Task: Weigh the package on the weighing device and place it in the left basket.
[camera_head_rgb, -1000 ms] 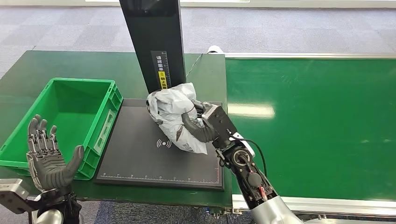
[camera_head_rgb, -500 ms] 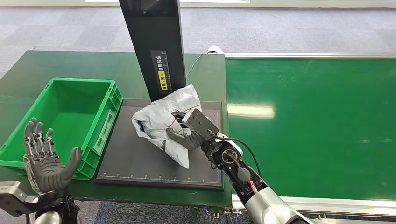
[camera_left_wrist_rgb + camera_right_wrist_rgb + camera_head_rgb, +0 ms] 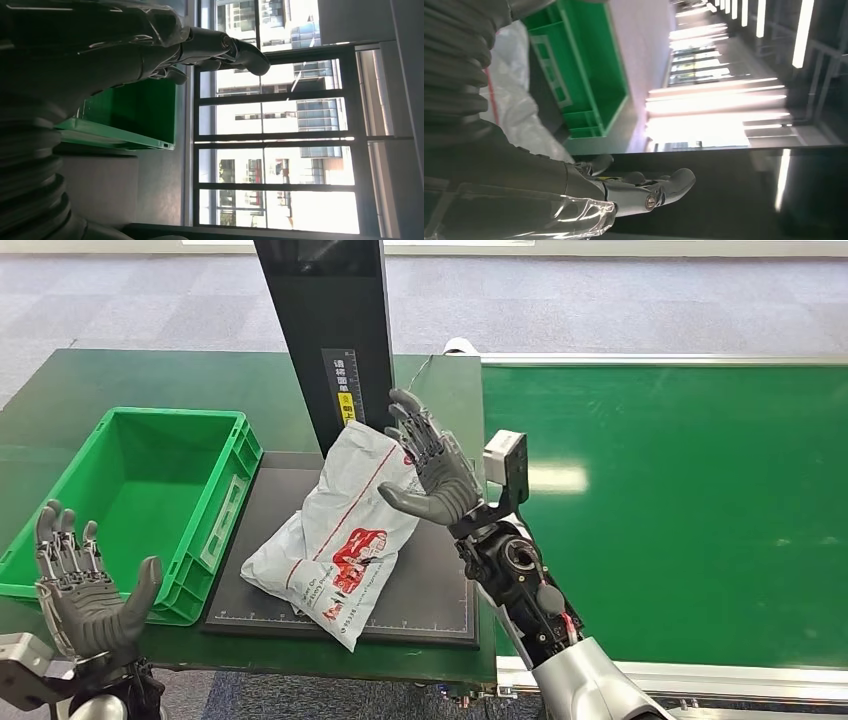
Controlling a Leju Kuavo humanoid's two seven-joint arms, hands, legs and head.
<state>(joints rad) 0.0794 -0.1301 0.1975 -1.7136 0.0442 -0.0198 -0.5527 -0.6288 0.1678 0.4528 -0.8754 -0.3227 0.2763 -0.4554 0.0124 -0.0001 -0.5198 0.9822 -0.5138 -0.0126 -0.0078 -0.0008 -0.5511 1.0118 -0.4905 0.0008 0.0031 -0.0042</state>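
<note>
Since the earlier frames we see that our right hand (image 3: 432, 472) has let go of the package (image 3: 335, 537) and risen off it, and the package, bunched up in that grip before, now lies flat on the black weighing platform (image 3: 285, 585). Our right hand hovers above the package's far end with its fingers (image 3: 412, 425) spread wide and nothing in them, beside the scale's black upright column (image 3: 330, 330). One near corner of the grey mailer bag, printed in red, hangs over the platform's front edge, and its left edge lies near the platform's left side, apart from the green basket (image 3: 60, 570). The basket stands just beside the platform on the left, its rim all open from above. Our left hand (image 3: 85, 590) is raised at the basket's near corner, palm up, fingers apart and holding nothing; it sits a little lower and further left than before. We stand at a dark green worktop (image 3: 150, 375) that carries basket and scale, with a bright green conveyor belt (image 3: 680, 510) to the right. Grey carpet tiles (image 3: 620, 300) lie beyond, and our left wrist view looks out on tall windows (image 3: 280, 150).
</note>
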